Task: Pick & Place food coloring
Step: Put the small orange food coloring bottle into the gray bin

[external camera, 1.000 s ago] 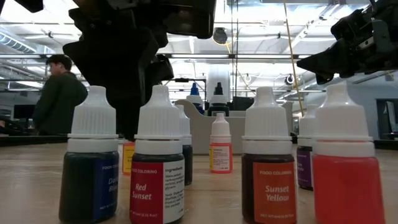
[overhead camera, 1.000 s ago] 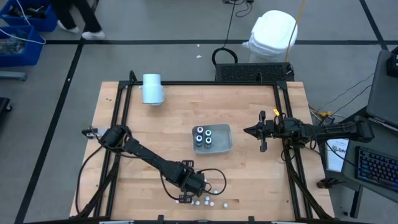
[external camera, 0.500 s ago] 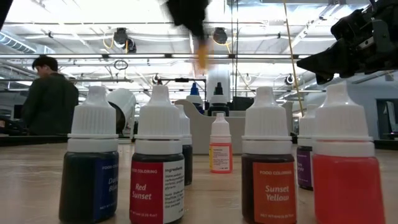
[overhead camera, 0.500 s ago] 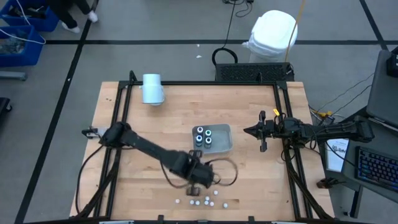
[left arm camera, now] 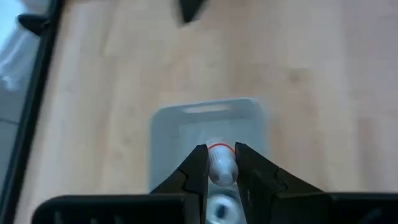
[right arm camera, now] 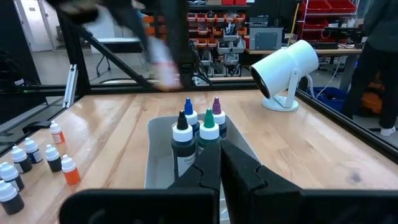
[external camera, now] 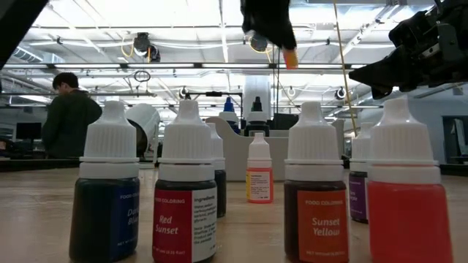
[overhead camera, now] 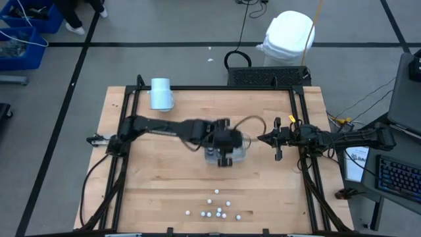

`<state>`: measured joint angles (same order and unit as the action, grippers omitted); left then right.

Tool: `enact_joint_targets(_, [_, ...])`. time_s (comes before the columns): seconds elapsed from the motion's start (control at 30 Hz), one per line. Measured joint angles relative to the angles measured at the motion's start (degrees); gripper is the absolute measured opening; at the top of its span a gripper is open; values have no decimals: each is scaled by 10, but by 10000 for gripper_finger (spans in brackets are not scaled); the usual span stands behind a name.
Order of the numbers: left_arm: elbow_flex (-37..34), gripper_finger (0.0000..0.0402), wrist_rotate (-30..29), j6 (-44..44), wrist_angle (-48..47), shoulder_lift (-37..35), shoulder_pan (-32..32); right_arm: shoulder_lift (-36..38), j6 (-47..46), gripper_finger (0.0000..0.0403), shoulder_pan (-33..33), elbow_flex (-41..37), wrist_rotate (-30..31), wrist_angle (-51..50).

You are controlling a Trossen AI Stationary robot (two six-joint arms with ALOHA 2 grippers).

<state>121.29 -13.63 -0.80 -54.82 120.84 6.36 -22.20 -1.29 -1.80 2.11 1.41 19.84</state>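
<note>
My left gripper [overhead camera: 222,158] hangs above the translucent tray [overhead camera: 243,151] at mid-table, shut on a small orange food coloring bottle [left arm camera: 221,167]. In the low view that bottle [external camera: 290,58] shows high up, below the gripper [external camera: 267,22]. Several dark bottles [right arm camera: 198,127] stand upright in the tray [right arm camera: 155,155]. More small bottles [overhead camera: 214,209] stand near the table's near edge and fill the low view's foreground [external camera: 185,190]. My right gripper [overhead camera: 264,139] waits, shut, to the right of the tray, touching nothing. My left gripper pinches the little bottle between its two fingers [left arm camera: 198,167] at the white cap end [left arm camera: 219,169], just by the red ring. The fingers come from above, pointing down. The bottle is lifted clear, its orange body [external camera: 290,60] hanging tilted over the tray.
A pale blue cylinder [overhead camera: 161,93] lies at the far left of the table. Black frame rails [overhead camera: 128,131] run along the left and right sides. Loose bottles [right arm camera: 37,158] stand on the wood toward the near edge. A person [external camera: 66,109] stands in the room beyond.
My left gripper has risen from the cluster of bottles at the near edge, carrying one orange bottle, and has swung quickly toward the far edge and a little right, coming over the tray. The bottle is now lifted clear. The right arm has kept still.
</note>
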Motion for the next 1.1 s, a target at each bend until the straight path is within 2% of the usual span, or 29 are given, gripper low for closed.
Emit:
enact_joint_targets(0.17, [-17, 63, 16, 23, 38, 36, -37, 0, 3, 0, 0, 0, 0, 0])
enact_joint_targets(0.4, [-18, 74, 32, 50, 44, 96, -47, -1, 4, 0, 0, 0, 0, 0])
enact_joint_targets(0.87, [-17, 77, 32, 49, 55, 152, -49, -3, 5, 0, 0, 0, 2, 0])
enact_joint_targets(1.1, [-17, 78, 57, 45, 55, 163, -60, -3, 5, 0, 0, 0, 2, 1])
